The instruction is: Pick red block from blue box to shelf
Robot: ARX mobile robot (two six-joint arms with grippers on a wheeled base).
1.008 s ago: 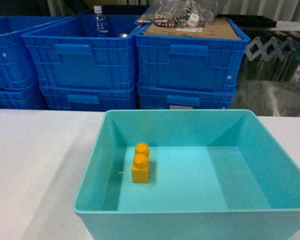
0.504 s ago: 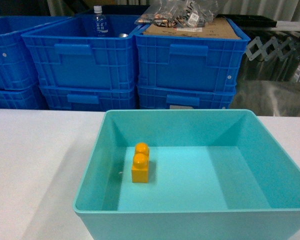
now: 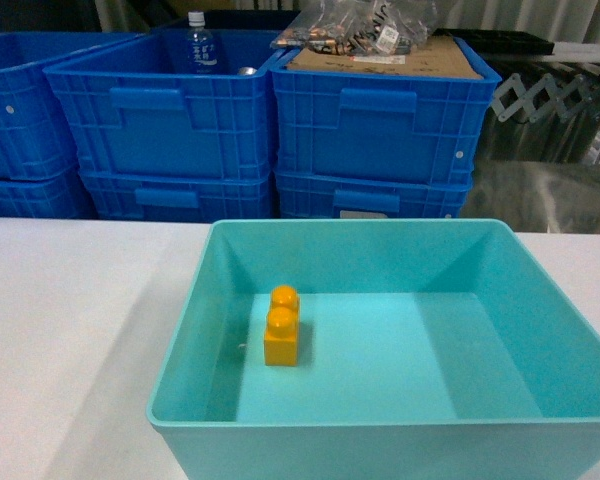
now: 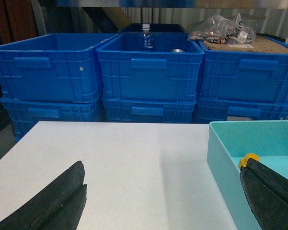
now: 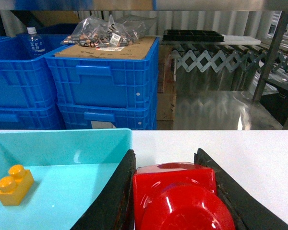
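The head view is unchanged over the last second: only the orange brick [image 3: 281,327] lies in the blue box [image 3: 180,340], toward nine o'clock. The right pincer [image 5: 175,201] pinches the red block [image 5: 177,194] beside the box, over the bench [image 5: 240,148]; the left pincer [image 4: 163,201] hangs spread. Pickup looks done, leaving the carry to the shelf [image 5: 273,43] at one o'clock.

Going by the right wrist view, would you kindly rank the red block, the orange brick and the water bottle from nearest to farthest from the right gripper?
1. red block: gripped in the right gripper.
2. orange brick: left, inside the blue box.
3. water bottle: far left, in a back crate.
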